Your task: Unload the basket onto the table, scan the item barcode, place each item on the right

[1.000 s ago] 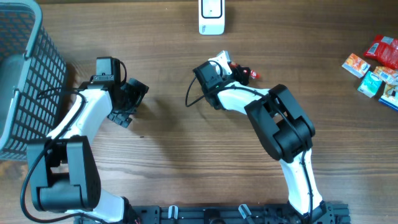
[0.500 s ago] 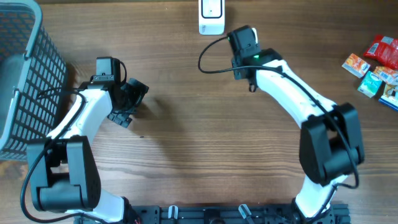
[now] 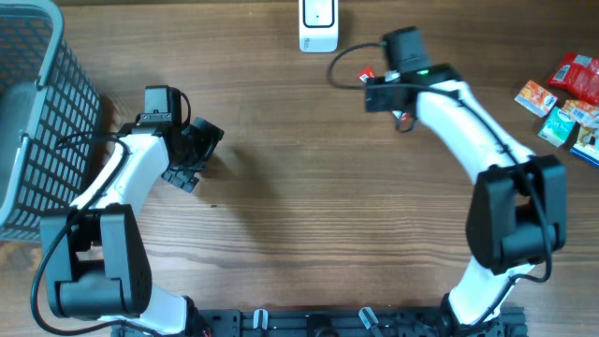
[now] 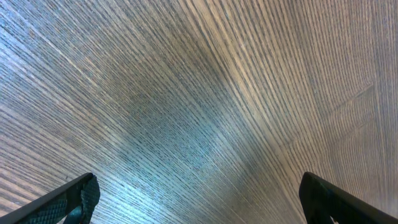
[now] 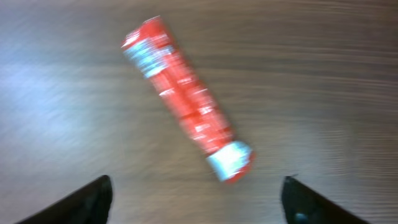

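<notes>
A red tube-shaped packet (image 5: 186,109) lies flat on the wooden tabletop (image 3: 281,215), just right of and a little nearer than the white barcode scanner (image 3: 318,25) at the far edge. In the right wrist view it lies slantwise, with pale patches of print at both ends, but the view is too blurred to read any brand or writing.

The right pincer (image 5: 199,200) hangs over the packet with its fingertips wide apart, touching nothing. The left pincer (image 4: 202,200), well left of the scanner, is also spread wide over bare wood.

A grey mesh basket (image 3: 33,112) stands far left of the scanner. Far right of it lies a cluster of small snack packets (image 3: 566,98), their print too small to read.
</notes>
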`<state>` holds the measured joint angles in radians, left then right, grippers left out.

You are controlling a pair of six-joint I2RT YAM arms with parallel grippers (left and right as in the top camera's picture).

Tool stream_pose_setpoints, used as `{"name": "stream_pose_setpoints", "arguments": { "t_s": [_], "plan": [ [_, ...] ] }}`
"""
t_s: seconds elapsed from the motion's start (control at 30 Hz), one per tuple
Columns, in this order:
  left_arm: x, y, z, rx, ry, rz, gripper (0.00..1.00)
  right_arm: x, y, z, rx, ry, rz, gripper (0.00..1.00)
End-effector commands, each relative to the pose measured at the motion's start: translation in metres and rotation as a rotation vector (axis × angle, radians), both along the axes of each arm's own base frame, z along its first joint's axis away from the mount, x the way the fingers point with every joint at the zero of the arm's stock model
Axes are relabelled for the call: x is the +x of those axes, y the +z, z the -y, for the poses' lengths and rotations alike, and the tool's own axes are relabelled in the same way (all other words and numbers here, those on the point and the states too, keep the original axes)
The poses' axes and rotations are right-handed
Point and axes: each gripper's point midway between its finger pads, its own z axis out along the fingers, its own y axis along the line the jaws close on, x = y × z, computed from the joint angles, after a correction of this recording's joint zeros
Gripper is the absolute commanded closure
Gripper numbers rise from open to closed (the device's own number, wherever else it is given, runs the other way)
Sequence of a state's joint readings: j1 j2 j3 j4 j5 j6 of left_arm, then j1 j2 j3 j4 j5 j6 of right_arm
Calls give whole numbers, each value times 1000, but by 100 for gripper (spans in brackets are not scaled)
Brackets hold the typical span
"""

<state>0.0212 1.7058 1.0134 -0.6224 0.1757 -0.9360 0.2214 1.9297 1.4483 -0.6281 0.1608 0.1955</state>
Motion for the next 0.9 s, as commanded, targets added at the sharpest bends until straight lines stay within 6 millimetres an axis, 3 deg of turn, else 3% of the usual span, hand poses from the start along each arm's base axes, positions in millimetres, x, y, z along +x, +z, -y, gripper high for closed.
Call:
{"name": "stream_pose_setpoints", "arguments": {
  "t_s": [0.0,0.4,0.57,0.87],
  "plan": [
    [-1,-2,-2,20,-14,-1,0,7,-7,21,77,-57,-3,0],
    [-1,-2,-2,20,-14,-1,0,11,-46,12,349,-79,-67,1],
    [-1,-2,-2,20,-14,-1,0,9,-61,13,357,-107,-95,15],
    [-1,-2,-2,20,-14,-1,0,8,-90,16,366,-152,-140,27]
  ]
}}
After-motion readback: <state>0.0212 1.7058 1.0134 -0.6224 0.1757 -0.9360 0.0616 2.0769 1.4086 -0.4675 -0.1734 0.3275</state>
